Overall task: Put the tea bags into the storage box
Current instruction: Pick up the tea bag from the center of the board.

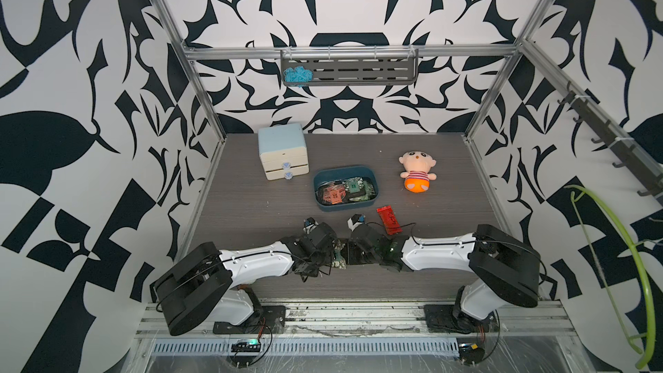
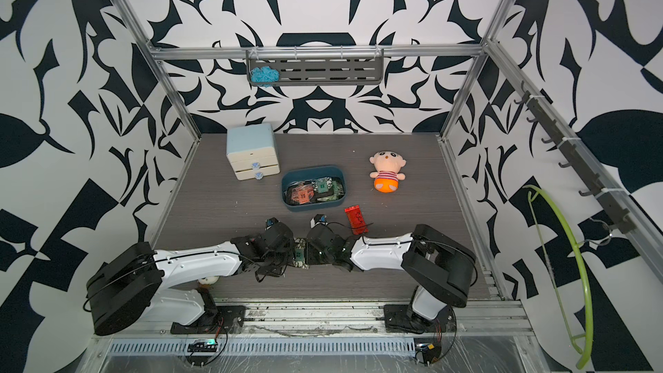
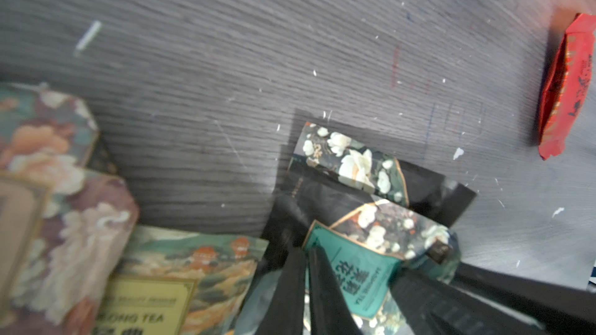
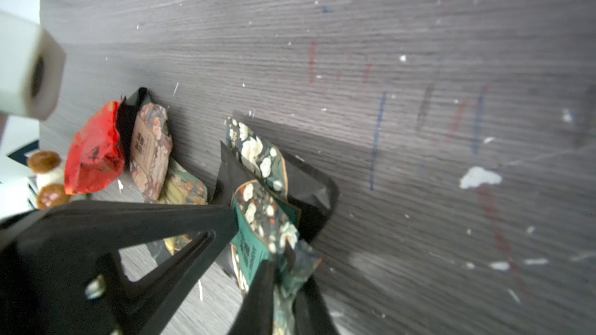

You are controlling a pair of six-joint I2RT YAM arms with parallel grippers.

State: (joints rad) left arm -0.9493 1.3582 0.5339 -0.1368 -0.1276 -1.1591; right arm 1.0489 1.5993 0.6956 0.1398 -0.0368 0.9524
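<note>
Top views bright, evenly lit, sharp — wide-angle stretch at the edges. Wrist views softer: nearest tea bags (image 3: 64, 220) blurred, red sachet (image 3: 567, 91) smeared. Hard-edged shadow falls on the table (image 4: 322, 143) beside the green sachet (image 4: 254, 220) — pale sheen elsewhere.

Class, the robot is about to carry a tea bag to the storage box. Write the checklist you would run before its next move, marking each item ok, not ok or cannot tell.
1. Left gripper shut on the green-label tea bag: ok.
2. Right gripper clear of that bag: not ok, it pinches the same bag's other edge.
3. Flowered tea bag beneath is separate from the held one: cannot tell.
4. Storage box open on top: ok.
5. Every tea bag boxed: not ok; the red tea bag and the oolong tea bag lie on the table.
</note>
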